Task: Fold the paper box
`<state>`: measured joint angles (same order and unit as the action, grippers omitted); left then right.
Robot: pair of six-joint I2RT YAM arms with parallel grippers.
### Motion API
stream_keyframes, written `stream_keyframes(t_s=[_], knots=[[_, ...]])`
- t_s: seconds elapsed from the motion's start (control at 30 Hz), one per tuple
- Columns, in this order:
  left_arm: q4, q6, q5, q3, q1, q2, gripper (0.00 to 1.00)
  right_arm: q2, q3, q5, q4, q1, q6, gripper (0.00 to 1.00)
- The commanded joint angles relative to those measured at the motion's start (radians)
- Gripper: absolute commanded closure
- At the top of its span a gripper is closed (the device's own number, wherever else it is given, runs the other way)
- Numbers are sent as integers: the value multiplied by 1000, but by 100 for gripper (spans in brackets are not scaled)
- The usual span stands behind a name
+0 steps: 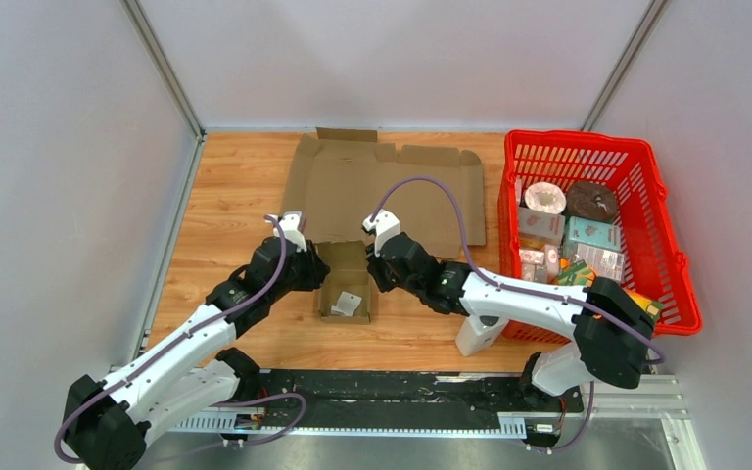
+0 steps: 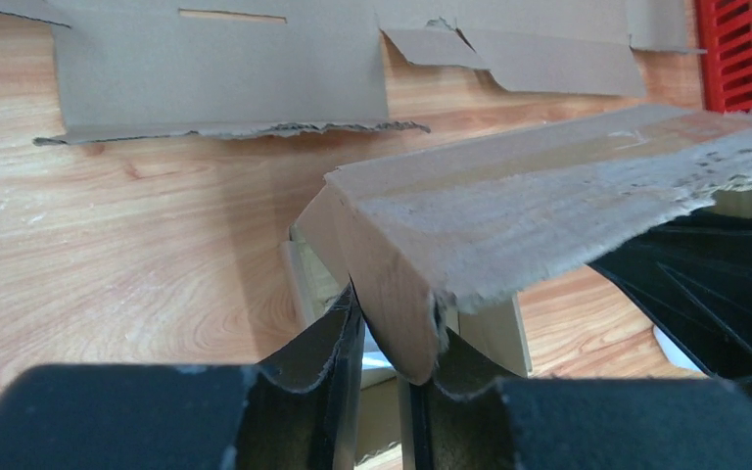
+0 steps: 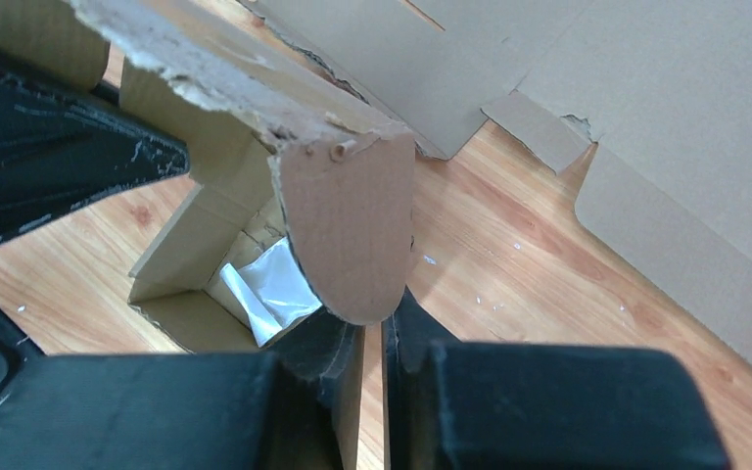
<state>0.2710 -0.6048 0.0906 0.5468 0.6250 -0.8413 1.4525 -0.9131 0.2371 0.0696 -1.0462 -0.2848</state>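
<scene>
1. My left gripper (image 2: 392,345) clenches a torn, rough-edged corner flap of the paper box (image 1: 339,284).
2. My right gripper (image 3: 373,328) clamps the opposite flap, smooth and rounded.
3. The box, brown corrugated card, sits open-topped between both wrists at mid-table, with something white inside.
4. Just behind lies a flat cardboard sheet (image 1: 392,181); bare wooden table (image 1: 235,186) opens leftward.
5. A red lattice basket (image 1: 578,138) crowds the right edge.

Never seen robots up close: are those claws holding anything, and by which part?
Both hold the small cardboard box: the left gripper pinches the lid's left side flap, the right gripper its rounded right flap.
</scene>
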Motion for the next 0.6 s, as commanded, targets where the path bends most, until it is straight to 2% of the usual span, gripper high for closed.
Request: stream_keyframes(t_s=[0.0, 0.17, 0.33, 0.47, 0.57], knots=[[-30, -6, 18, -31, 36, 33, 75, -26, 20, 130, -91, -41, -63, 88], [7, 17, 49, -60, 54, 83, 76, -32, 63, 182, -134, -83, -59, 87], [19, 11, 69, -91, 84, 113, 82, -34, 108, 313, -192, -143, -63, 89], [8, -12, 86, -136, 108, 128, 86, -43, 125, 375, -203, -176, -115, 91], [31, -13, 106, -139, 122, 149, 87, -50, 134, 476, -189, -207, -168, 91]])
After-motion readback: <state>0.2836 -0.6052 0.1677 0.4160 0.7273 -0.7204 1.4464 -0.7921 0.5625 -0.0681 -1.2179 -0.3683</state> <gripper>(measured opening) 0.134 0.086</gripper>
